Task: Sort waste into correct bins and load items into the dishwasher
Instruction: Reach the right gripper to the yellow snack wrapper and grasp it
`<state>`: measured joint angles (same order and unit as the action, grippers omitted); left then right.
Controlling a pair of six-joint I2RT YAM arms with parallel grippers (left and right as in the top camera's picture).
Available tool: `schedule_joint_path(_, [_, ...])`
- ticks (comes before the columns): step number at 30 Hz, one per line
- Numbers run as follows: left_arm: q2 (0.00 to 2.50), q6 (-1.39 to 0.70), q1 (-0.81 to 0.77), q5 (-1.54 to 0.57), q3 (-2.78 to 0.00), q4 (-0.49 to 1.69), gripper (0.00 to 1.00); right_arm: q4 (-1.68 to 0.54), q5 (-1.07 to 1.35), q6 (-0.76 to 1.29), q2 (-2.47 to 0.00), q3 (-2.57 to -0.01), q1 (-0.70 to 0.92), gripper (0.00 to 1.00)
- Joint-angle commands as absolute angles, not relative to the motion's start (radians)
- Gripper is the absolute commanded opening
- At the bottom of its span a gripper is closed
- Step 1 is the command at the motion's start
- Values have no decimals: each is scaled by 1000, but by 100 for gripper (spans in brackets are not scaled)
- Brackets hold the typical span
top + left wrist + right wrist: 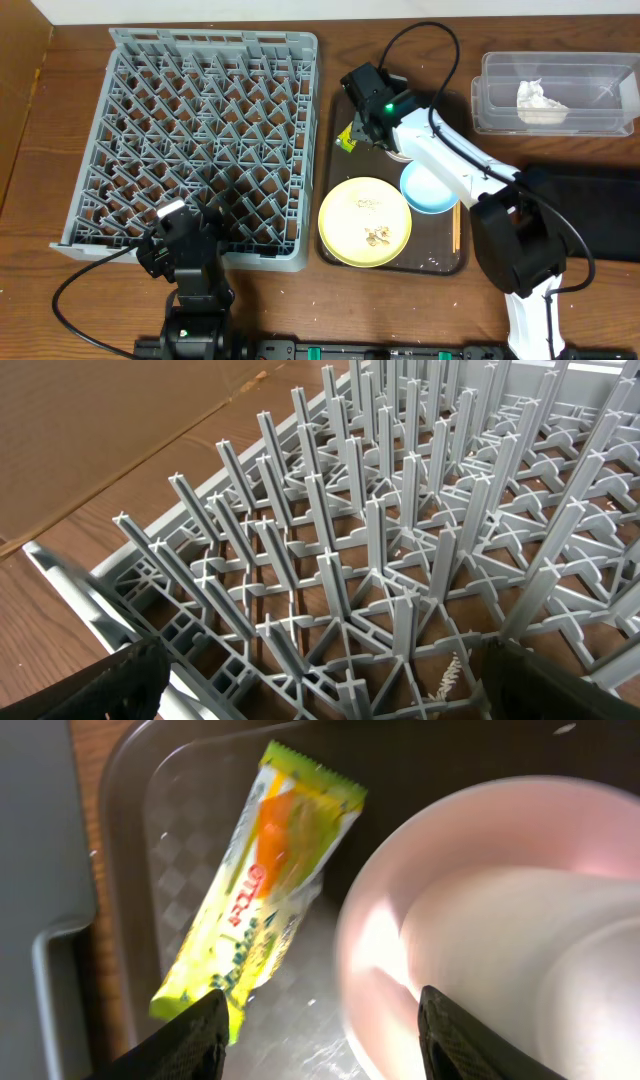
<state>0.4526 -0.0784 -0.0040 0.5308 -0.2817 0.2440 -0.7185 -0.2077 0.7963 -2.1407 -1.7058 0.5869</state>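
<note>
My right gripper (366, 122) (320, 1035) is open and hovers low over the back left of the brown tray. The yellow-green-orange wrapper (262, 880) (346, 139) lies by its left finger, and the pale pink bowl (470, 910) by its right finger. The yellow plate (364, 222) carries pale crumbs (377, 236). The light blue bowl (430, 188) and the chopsticks (456, 228) lie to its right. The white tissue (540, 99) lies in the clear tub (500, 95). My left gripper (172, 238) (320, 695) is open and empty over the front edge of the grey rack (200, 130) (380, 560).
The dark brown serving tray (335, 245) sits right beside the rack. The flat black tray (600, 215) lies at the right edge, partly behind my right arm. A cardboard wall stands to the left of the rack. A pale blurred shape sits inside the pink bowl.
</note>
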Motion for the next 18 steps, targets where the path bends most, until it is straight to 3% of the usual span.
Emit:
schedule_joint_path(1, [449, -80, -3, 543, -296, 247, 100, -715, -254, 769, -2160, -1704, 567, 59])
schedule_joint_path(8, [449, -80, -3, 543, -296, 247, 100, -558, 78, 521, -2119, -1708, 569, 61])
schedule_joint_path(14, [449, -80, -3, 543, -296, 247, 100, -533, 51, 519, -2111, -1706, 606, 56])
schedule_joint_path(18, [449, -80, -3, 543, -296, 247, 100, -592, -170, 566, -2165, -1706, 645, 56])
